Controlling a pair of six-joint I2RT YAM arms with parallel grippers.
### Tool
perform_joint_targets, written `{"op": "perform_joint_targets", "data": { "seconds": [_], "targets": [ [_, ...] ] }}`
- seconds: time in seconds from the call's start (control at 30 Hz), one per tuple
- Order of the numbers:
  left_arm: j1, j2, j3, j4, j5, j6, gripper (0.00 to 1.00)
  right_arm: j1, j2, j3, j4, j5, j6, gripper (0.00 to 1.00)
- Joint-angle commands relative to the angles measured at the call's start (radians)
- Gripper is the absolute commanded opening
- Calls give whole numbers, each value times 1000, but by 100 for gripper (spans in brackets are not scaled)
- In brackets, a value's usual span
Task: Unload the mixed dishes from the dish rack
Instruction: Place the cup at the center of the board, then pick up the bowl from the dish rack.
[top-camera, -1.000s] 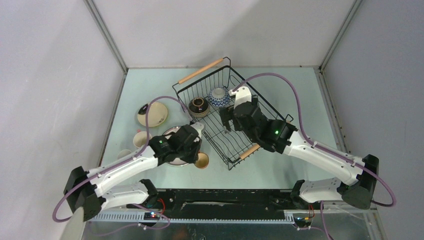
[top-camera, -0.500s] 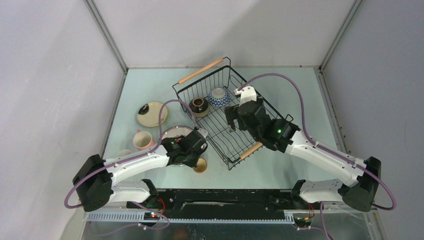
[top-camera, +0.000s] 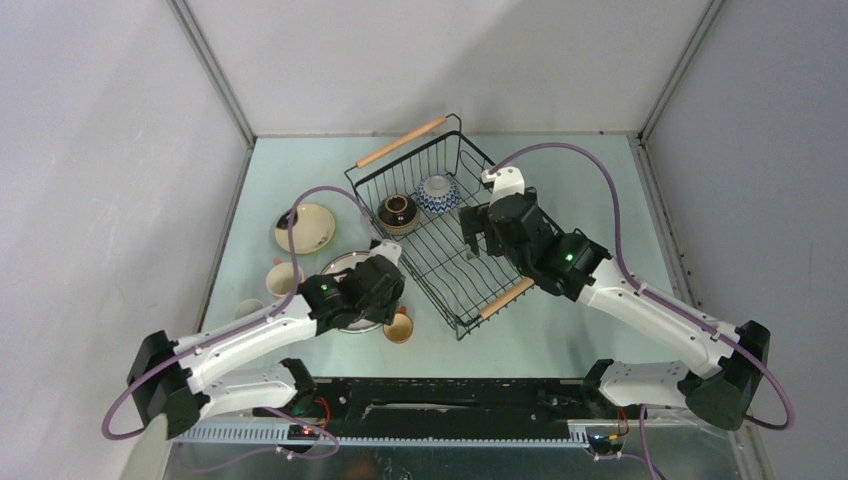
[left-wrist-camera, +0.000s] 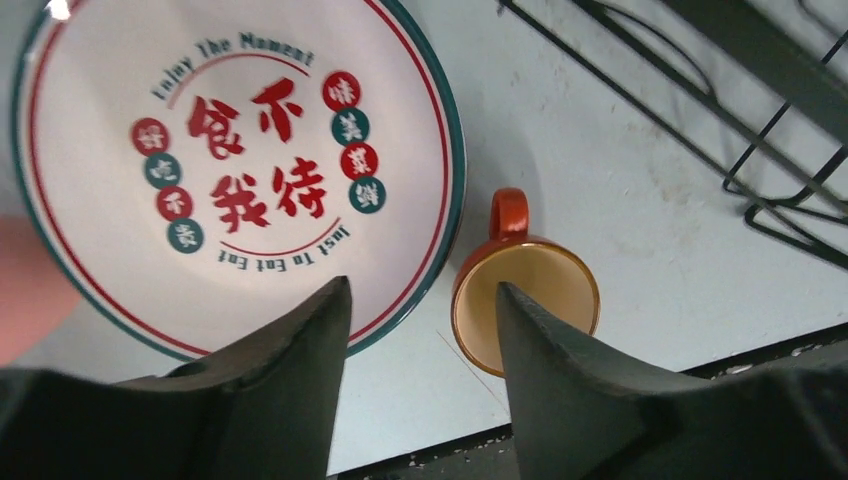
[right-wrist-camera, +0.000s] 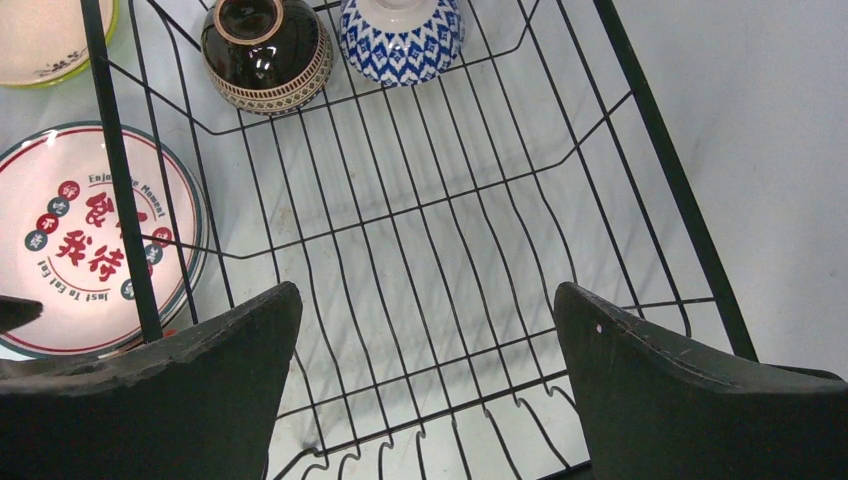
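Observation:
The black wire dish rack (top-camera: 445, 258) stands mid-table, and its rim (right-wrist-camera: 118, 150) shows in the right wrist view. Inside at its far end are a dark brown bowl (top-camera: 397, 213) (right-wrist-camera: 265, 45) and a blue-and-white patterned bowl (top-camera: 438, 193) (right-wrist-camera: 400, 40). My right gripper (top-camera: 478, 232) (right-wrist-camera: 425, 290) hovers open over the rack's bare floor. My left gripper (top-camera: 388, 298) (left-wrist-camera: 420, 285) is open and holds nothing, just above the table. An orange cup (top-camera: 400, 326) (left-wrist-camera: 530, 300) stands upright beside the green-rimmed plate (left-wrist-camera: 240, 170) (top-camera: 345, 263).
Left of the rack, a cream saucer (top-camera: 305, 228), a pink mug (top-camera: 283, 277) and a small cup (top-camera: 248, 308) sit on the table. The plate lies partly under my left arm. The rack's wooden handles (top-camera: 402, 141) stick out at both ends.
My left gripper has opened and let go of the orange cup, which now stands on the table by the plate. My right gripper has shifted slightly to the right over the rack.

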Motion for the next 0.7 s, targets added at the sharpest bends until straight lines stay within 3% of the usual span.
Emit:
{"op": "perform_joint_targets", "data": {
  "seconds": [0.0, 0.17, 0.3, 0.47, 0.67],
  "targets": [
    [12, -65, 68, -44, -123, 1, 67, -23, -39, 2, 2, -26, -12, 99],
    [89, -135, 105, -46, -145, 30, 88, -51, -57, 2, 0, -63, -23, 99],
    [177, -193, 107, -17, -159, 66, 99, -80, -74, 2, 5, -107, -27, 100],
    [273, -278, 99, 38, -190, 122, 99, -108, -92, 2, 26, -131, -43, 99],
    [307, -334, 70, 135, -218, 155, 100, -156, -114, 4, 59, -162, -19, 100]
  ]
}}
